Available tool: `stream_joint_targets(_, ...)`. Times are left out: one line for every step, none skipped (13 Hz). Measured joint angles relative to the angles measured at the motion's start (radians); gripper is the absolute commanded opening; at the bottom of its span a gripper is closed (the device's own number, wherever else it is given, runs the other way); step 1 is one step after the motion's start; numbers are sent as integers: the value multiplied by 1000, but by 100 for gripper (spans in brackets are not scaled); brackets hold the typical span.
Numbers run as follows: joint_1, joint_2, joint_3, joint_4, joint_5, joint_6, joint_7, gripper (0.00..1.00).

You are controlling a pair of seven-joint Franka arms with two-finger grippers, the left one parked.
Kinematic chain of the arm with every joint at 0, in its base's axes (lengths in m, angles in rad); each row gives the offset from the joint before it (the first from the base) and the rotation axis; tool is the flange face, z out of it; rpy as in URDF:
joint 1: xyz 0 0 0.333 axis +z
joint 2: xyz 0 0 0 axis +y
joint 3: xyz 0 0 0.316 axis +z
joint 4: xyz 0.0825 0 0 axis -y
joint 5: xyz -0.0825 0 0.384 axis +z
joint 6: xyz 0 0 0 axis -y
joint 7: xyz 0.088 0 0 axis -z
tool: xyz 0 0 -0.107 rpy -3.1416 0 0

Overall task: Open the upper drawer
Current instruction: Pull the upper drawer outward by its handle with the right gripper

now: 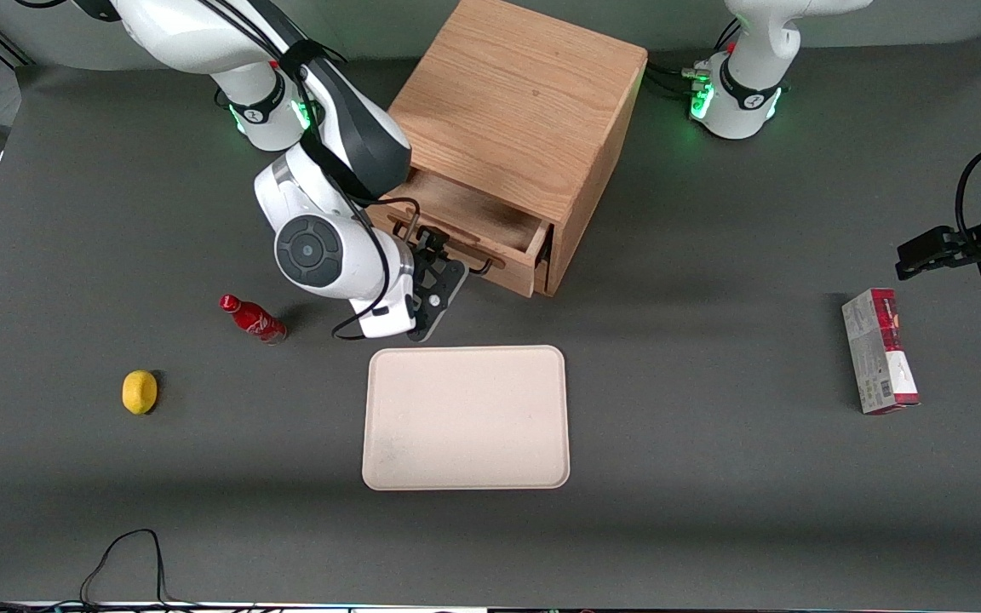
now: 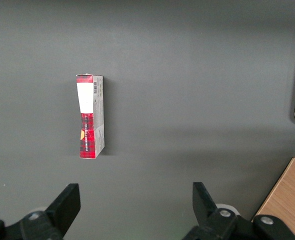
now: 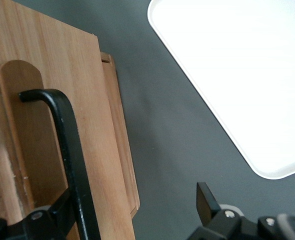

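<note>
We take the boxy light-oak wooden cabinet (image 1: 524, 119) as our landmark. Its upper drawer (image 1: 469, 226) stands partly pulled out of the cabinet's front, so the shallow wooden tray shows bare inside. We judge the task well along, though the drawer could likely travel farther.

The black two-finger end effector (image 1: 438, 285) of the right arm sits directly in front of that drawer, at its thin black wire handle (image 3: 70, 150). In the right wrist view the handle bar runs across the oak drawer face and passes by one finger (image 3: 52, 220); the other finger (image 3: 207, 202) stands well apart over the grey counter (image 1: 712, 477). So we read the fingers as spread wide and not clamped on the bar. Whether one finger touches the handle we cannot tell. That placement suits hooking or releasing the handle; which one we cannot say.

In front of the cabinet, nearer the front camera, lies a cream rectangular tray (image 1: 466, 417), just clear of the end effector. Toward the working arm's end from the cabinet: a small red bottle (image 1: 253, 318) lying down and a yellow lemon (image 1: 140, 392). Toward the parked arm's end: a red-and-white carton (image 1: 880, 351) lying flat.
</note>
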Motion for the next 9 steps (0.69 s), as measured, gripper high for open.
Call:
stream_joint_targets(-3,5,-2,1,0,5,-1,100)
stream_joint_targets(-5,11,-3,6,0,7,-5,100)
stream_joint_targets(-8,17,-3,12,0,7,-13,100)
stream_joint_targets(-11,19,-3,18,0,8,-19,100)
stream_joint_targets(-15,23,-4,25,0,8,-21,100)
stream_joint_targets(-20,26,-4,33,0,8,-21,100)
stream_joint_targets(-27,28,-4,40,0,9,-26,100)
stream_joint_targets(-34,29,-4,45,0,8,-38,100)
stream_joint_targets(-38,31,-4,50,0,8,-50,100)
